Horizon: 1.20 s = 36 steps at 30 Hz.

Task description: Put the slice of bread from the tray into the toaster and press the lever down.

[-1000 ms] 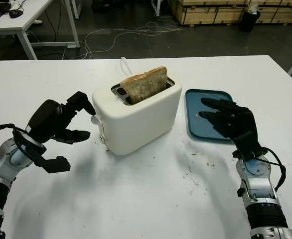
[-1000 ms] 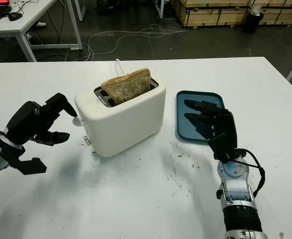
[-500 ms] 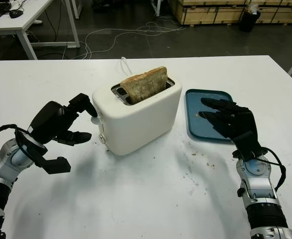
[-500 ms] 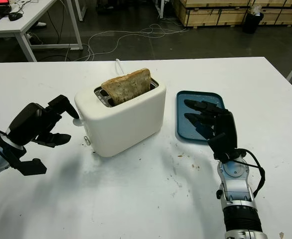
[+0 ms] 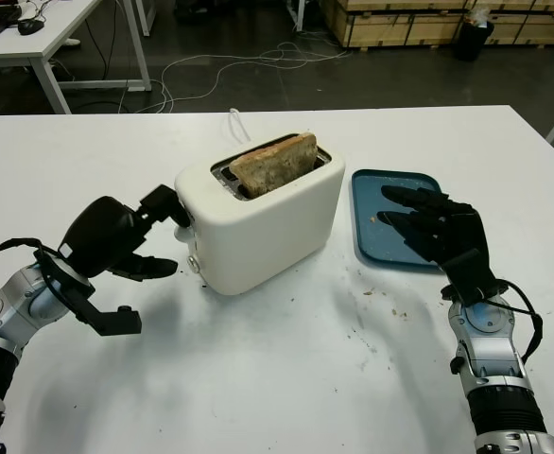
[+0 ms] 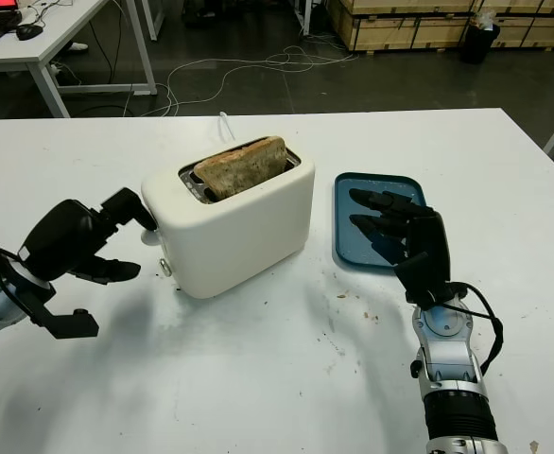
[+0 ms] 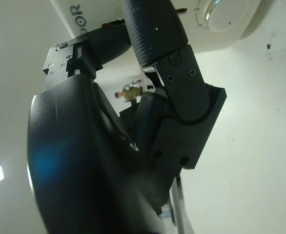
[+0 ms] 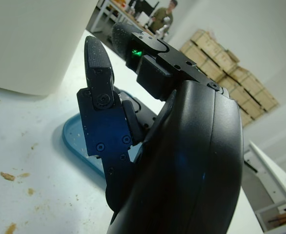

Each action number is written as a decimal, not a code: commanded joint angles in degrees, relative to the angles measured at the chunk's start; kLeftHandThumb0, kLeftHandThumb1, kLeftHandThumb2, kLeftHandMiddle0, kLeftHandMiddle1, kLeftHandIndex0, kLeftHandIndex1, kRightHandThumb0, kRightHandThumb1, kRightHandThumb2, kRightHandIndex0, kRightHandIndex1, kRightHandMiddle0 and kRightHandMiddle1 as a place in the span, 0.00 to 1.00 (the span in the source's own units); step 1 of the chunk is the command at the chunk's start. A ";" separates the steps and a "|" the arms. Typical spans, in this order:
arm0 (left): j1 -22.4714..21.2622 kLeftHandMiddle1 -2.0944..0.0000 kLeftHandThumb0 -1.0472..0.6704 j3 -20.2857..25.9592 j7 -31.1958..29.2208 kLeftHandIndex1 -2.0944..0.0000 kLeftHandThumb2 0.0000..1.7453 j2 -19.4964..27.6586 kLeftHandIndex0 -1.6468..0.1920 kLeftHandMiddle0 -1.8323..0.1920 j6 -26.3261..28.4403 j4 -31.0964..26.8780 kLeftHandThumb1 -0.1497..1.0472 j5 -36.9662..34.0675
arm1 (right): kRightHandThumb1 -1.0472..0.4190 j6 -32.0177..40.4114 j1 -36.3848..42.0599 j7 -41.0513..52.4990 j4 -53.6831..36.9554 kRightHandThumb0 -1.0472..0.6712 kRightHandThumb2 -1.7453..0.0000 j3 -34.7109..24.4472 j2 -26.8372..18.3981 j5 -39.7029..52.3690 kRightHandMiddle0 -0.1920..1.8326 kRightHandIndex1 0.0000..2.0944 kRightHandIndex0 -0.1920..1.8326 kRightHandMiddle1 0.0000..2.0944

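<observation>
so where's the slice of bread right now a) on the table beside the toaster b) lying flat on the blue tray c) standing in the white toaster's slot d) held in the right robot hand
c: the browned slice of bread stands in the top slot of the white plastic toaster, while the blue tray holds only crumbs under the open right robot hand.

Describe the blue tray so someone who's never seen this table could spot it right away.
On the white table, look beside the white toaster, on the side away from its lever. The tray lies flat there under the open right hand: the one blue, shallow, rounded rectangle, speckled with crumbs.
</observation>
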 commanded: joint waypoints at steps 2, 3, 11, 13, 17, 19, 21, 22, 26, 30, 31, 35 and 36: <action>0.04 0.17 0.00 -3.73 -0.58 0.17 0.59 0.16 0.80 0.13 3.44 2.47 0.89 3.47 | 0.09 0.51 0.24 0.24 -1.63 0.34 0.92 -0.02 -0.12 0.84 0.59 0.01 0.65 0.00; -0.14 0.17 0.00 -4.67 -0.07 0.17 0.59 -0.03 0.78 0.13 3.84 3.79 0.89 3.77 | 0.09 0.54 0.31 0.30 -1.80 0.34 0.92 -0.06 -0.16 0.90 0.59 0.01 0.65 0.00; -2.34 0.21 0.00 -16.76 -2.45 0.17 0.51 -5.14 0.45 0.13 12.79 20.62 0.89 7.71 | 0.09 0.54 1.02 0.60 -2.95 0.33 0.92 -0.42 -0.58 0.84 0.59 0.01 0.64 0.00; -1.83 0.23 0.00 -18.68 -1.97 0.32 0.43 -7.69 0.16 0.13 14.85 25.84 0.89 7.24 | 0.09 0.67 1.12 0.76 -3.21 0.34 0.92 -0.53 -0.55 1.03 0.58 0.00 0.64 0.00; -0.34 0.26 0.00 -21.24 0.04 0.45 0.34 -9.76 0.05 0.13 16.78 29.94 0.89 6.15 | 0.09 1.10 1.17 1.31 -3.53 0.34 0.92 -0.59 -0.78 1.28 0.58 0.00 0.64 0.00; -0.17 0.27 0.00 -22.00 0.85 0.43 0.35 -9.55 0.04 0.13 16.79 29.42 0.89 5.58 | 0.09 0.72 1.13 1.30 -3.41 0.34 0.92 -0.47 -0.93 0.94 0.58 0.00 0.64 0.00; -0.10 0.27 0.00 -22.34 0.51 0.41 0.34 -9.39 0.04 0.13 16.00 28.59 0.89 4.54 | 0.09 0.79 1.18 1.08 -3.63 0.34 0.92 -0.22 -1.08 0.31 0.58 0.01 0.64 0.00; -0.20 0.28 0.00 -22.86 0.08 0.43 0.32 -9.59 0.04 0.13 16.15 28.80 0.89 4.52 | 0.09 0.76 1.20 1.10 -3.63 0.34 0.92 -0.18 -1.06 0.36 0.58 0.01 0.64 0.00; 0.19 0.27 0.00 -24.85 0.47 0.47 0.33 -10.19 0.04 0.13 17.07 29.49 0.89 4.38 | 0.09 0.70 1.16 1.27 -3.45 0.34 0.92 -0.23 -0.96 0.82 0.59 0.01 0.65 0.00; -1.09 0.33 0.00 -24.81 -0.85 0.50 0.35 -9.17 0.05 0.13 17.28 28.53 0.89 2.85 | 0.09 1.16 1.13 1.00 -3.51 0.33 0.92 -0.26 -1.01 0.58 0.59 0.01 0.65 0.00; -1.40 0.29 0.00 -24.78 -0.54 0.45 0.35 -9.05 0.04 0.13 16.94 28.62 0.89 2.54 | 0.09 1.02 1.12 1.02 -3.36 0.33 0.92 -0.23 -0.98 0.58 0.59 0.01 0.65 0.00; -2.47 0.22 0.00 -24.52 0.45 0.35 0.38 -8.91 0.09 0.13 16.92 28.62 0.89 1.75 | 0.09 0.74 1.18 1.10 -3.18 0.35 0.92 0.08 -0.91 0.32 0.58 0.01 0.65 0.00; -2.83 0.23 0.00 -24.19 0.41 0.37 0.38 -8.99 0.10 0.13 17.17 28.91 0.89 1.32 | 0.09 0.96 1.16 1.13 -3.28 0.35 0.92 0.07 -0.75 0.54 0.58 0.01 0.65 0.00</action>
